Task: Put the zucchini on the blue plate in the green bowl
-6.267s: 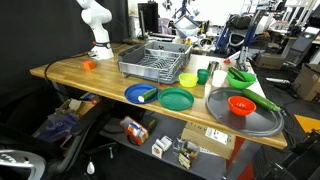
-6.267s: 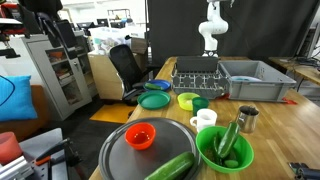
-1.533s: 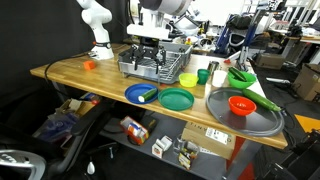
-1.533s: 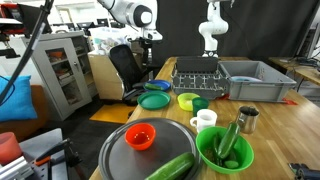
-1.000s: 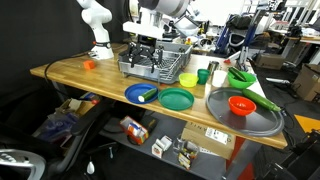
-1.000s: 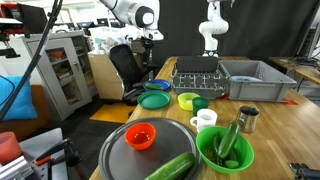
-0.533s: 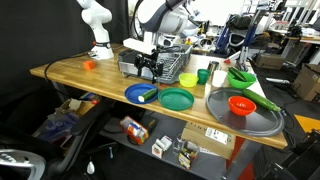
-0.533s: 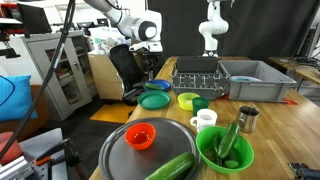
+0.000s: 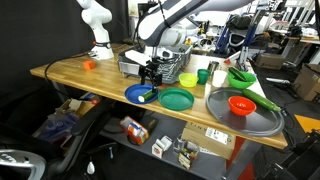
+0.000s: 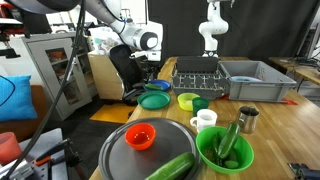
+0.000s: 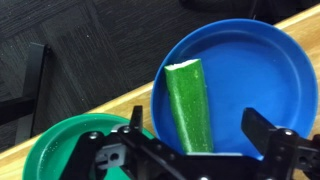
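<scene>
Hand hovering over the zucchini on the blue plate
Fingers are standing apart — flanking the zucchini — blue plate lying by the tabletop's long edge.

Zucchini lies flat on blue plate (green bowl well apart).

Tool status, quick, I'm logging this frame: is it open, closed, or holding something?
Tool: open, holding nothing; in the wrist view one finger shows on each side of the zucchini lying on the blue plate.
</scene>
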{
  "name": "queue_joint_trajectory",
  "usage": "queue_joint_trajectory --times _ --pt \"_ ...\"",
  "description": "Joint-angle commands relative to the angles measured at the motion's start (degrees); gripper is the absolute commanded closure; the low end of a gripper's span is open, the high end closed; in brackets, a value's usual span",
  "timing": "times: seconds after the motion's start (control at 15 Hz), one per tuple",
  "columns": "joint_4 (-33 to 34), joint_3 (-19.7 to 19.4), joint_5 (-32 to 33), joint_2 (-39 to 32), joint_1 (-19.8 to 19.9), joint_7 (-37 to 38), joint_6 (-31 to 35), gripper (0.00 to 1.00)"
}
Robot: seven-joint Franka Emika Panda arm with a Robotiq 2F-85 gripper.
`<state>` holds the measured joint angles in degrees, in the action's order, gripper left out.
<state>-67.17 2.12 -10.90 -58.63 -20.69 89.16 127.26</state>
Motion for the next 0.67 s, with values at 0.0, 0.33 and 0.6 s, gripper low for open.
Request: queue_joint_trajectory --times 0.0,0.33,0.6 --pt "3.47 0.01 0.85 -2.76 0.31 1.85 -1.0 0.0" --pt "6.05 0.26 0.86 -5.34 0.52 1.41 -1.13 0.0" --pt "7.74 0.21 1.02 -6.92 0.47 1.35 -1.05 0.4"
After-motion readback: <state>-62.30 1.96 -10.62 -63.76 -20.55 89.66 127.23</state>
